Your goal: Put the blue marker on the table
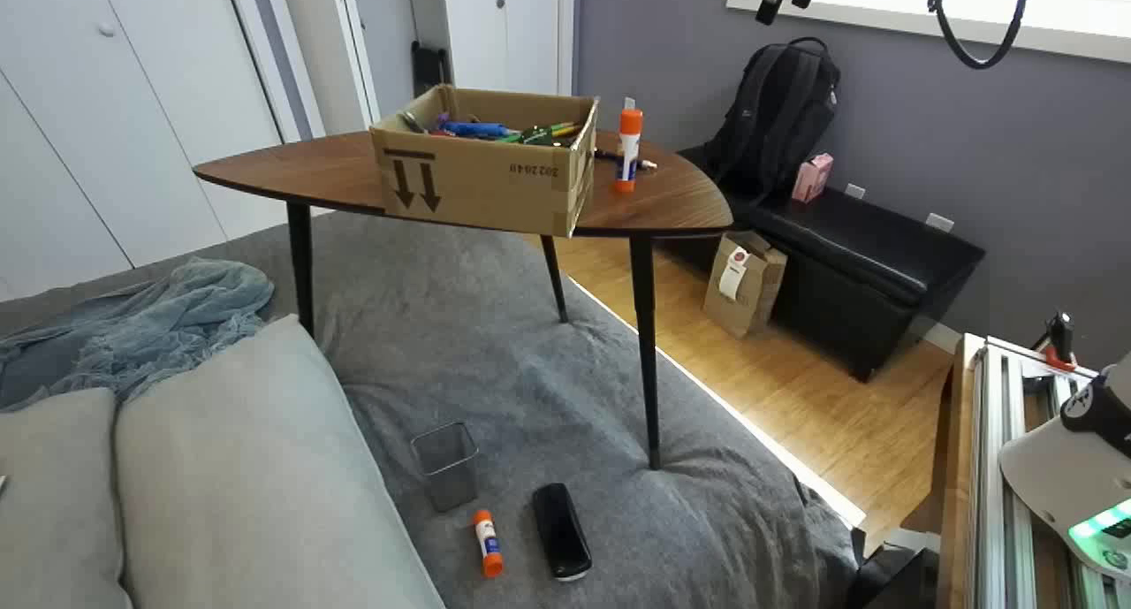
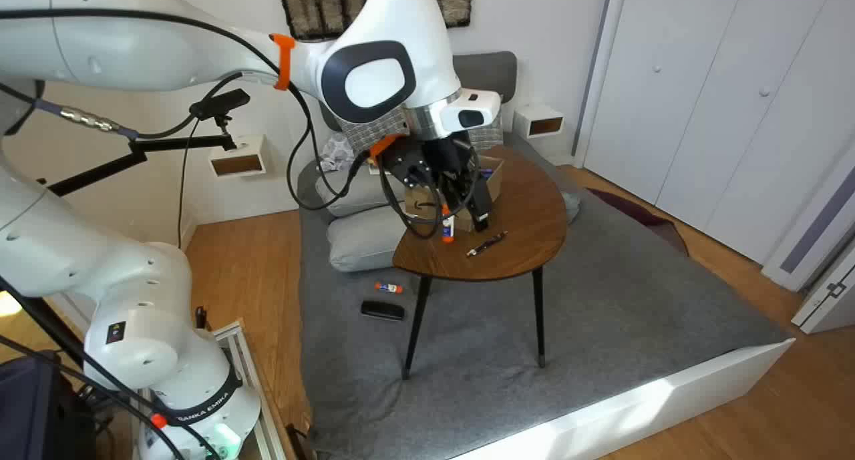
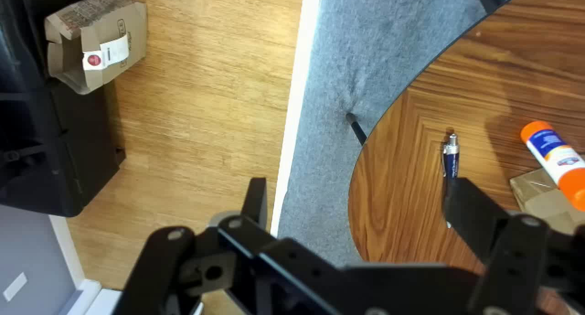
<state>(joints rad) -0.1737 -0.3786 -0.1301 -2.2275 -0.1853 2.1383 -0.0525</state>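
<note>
The hand [image 3: 356,194] gapes wide, empty, the table's [image 3: 388,210] rounded edge visible between its fingers [image 3: 256,198]. The arm's base [image 2: 200,380] reads "FRANKA EMIKA"; the cardboard box [image 1: 482,192] bears upside-down digits.

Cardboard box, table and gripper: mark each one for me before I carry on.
Cardboard box [image 1: 482,185]: in an exterior view, on the outer wall with printed arrows.
Table [image 2: 528,203]: in an exterior view, on bare wooden top.
Gripper [image 3: 359,198]: in the wrist view, on one of its fingertips.
</note>
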